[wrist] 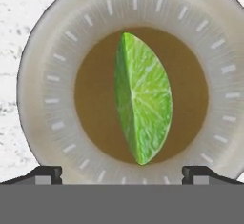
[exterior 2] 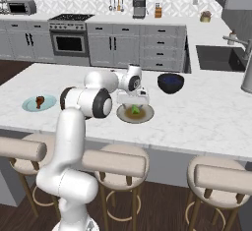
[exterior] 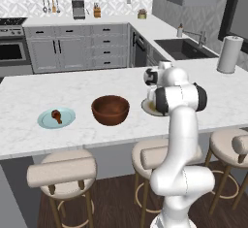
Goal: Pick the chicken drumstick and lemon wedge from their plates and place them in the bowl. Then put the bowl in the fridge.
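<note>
You've got lemon wedge (wrist: 143, 99) on beige plate (wrist: 47, 99); drumstick (exterior: 56, 116) on blue-green plate (exterior: 46, 121); bowl (exterior: 110, 109) between them.

White marble desk (exterior: 29, 139) with three round beige stools (exterior: 63, 173) tucked under its near edge. Paper towel roll (exterior: 229, 54) upright at the desk's far right end. Sink (exterior: 181, 47) with faucet (exterior: 199, 37) on the back counter. Grey cabinets (exterior: 72, 47), oven (exterior 2: 69, 41), microwave (exterior 2: 19, 7), coffee maker (exterior 2: 140, 7), utensils (exterior 2: 116, 1) hanging on the wall.
</note>
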